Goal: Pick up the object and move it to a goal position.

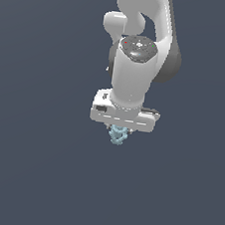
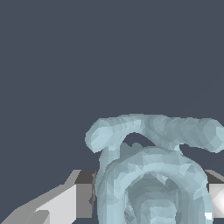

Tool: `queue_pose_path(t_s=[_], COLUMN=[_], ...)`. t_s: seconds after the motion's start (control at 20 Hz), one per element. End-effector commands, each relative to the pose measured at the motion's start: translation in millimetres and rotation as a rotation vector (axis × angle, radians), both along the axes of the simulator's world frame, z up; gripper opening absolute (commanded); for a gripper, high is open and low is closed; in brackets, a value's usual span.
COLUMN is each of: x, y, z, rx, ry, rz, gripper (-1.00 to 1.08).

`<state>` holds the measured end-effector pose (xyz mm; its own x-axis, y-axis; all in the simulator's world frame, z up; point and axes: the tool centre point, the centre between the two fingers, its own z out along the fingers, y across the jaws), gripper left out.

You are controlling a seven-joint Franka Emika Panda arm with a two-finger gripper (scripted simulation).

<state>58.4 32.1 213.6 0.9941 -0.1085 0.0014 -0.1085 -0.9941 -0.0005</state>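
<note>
The white arm (image 1: 136, 62) comes down from the upper edge of the exterior view and ends in a wide white tool (image 1: 118, 131) that points straight down. On top of the wrist there is a dark round cap (image 1: 138, 48) with small red and green marks. Behind the arm, everything in this view is one plain dark blue-grey surface (image 1: 26, 173); I cannot tell if it is a bench or only a background.

The object (image 1: 118, 135) is a very small pale light-blue figurine with rounded, knobbly lobes. In the exterior view it sits directly under the tool's body, touching its lower edge, and only its lower part shows below the white housing. It is much smaller than the tool.

In the wrist view the same object (image 2: 153, 175) fills the lower right part of the picture. It shows a curved bar-like lobe across its upper side and a rounded ring-like body under it. A white and grey finger (image 2: 65, 203) stands close on one side of the object, and the pale edge of the other finger (image 2: 216, 199) stands on the opposite side. So the object lies between the two fingers, and both seem to press on it: the tool is clenched around the object. Whether the object rests on the surface or hangs above it, I cannot tell.
</note>
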Motion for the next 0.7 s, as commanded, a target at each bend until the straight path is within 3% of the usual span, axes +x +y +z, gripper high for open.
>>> queue_pose_path(t_s=[0.0,0.65], x=[5.8,19.8], y=[-5.0,-14.7], z=[17.1,50.2], rx=[0.0,0.0], ry=[0.001,0.001], rz=[0.001,0.001], gripper=[-1.0,-1.0])
